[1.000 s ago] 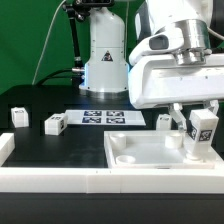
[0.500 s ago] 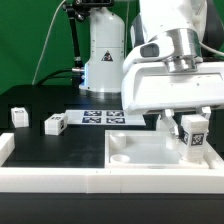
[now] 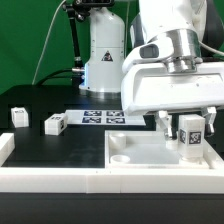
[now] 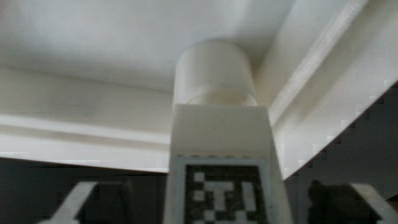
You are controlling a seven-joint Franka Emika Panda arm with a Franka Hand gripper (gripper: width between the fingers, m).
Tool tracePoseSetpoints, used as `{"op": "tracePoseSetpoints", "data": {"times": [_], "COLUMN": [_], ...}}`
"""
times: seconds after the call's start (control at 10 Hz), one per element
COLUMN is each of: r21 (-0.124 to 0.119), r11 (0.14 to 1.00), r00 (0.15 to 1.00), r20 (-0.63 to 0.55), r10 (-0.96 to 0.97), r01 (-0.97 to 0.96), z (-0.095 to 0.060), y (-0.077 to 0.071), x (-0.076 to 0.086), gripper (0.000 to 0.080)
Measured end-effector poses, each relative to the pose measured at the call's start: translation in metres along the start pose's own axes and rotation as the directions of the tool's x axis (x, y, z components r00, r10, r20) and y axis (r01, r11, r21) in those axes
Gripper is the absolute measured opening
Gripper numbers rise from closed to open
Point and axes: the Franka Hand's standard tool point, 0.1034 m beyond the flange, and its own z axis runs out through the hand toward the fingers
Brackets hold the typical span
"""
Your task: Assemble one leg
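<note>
at the exterior view's right, above the black worktop (image 3: 60,145), the leg (image 3: 190,134) stands upright between the jaws, which are opening around it. its tagged face is turned toward the camera. one of the fingers (image 3: 167,125) shows just beside it on the exterior view's left. the leg's lower end is over the right part of the large flat white square piece (image 3: 155,152), near that piece's raised edge. whether it touches the surface cannot be told.

from the wrist view the leg (image 4: 222,150) runs away from the camera, tag nearest. it ends at a round socket on the white piece (image 4: 89,100), close beside a raised ridge (image 4: 329,60). dark fingers (image 4: 347,200) flank the tagged end.

two like blocks rest on the worktop well apart from the leg, toward the exterior view's left: one (image 3: 18,116) near the edge, another (image 3: 54,124) beside the marker board (image 3: 100,118). the arm's base (image 3: 105,55) rises behind that board. the wrist's bulky white housing (image 3: 165,85) hangs over the leg and hides the worktop behind it. a white border rail (image 3: 60,182) runs along the front.
</note>
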Motion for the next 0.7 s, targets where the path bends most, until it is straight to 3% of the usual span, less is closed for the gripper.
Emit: {"op": "tracePoseSetpoints", "data": {"times": [0.1, 0.5, 0.7], "r21": [0.0, 0.001, 0.006], "r11": [1.0, 1.0, 1.0], "r00": [1.0, 1.0, 1.0], "r20": [0.0, 0.004, 0.025], "r10": [0.0, 0.0, -0.004], "r01": [0.0, 0.0, 0.004], "z": [0.0, 0.0, -0.016], "y": [0.0, 0.0, 0.002], "x": [0.0, 0.0, 0.014], "gripper": [0.0614, 0.0647, 0.0649]}}
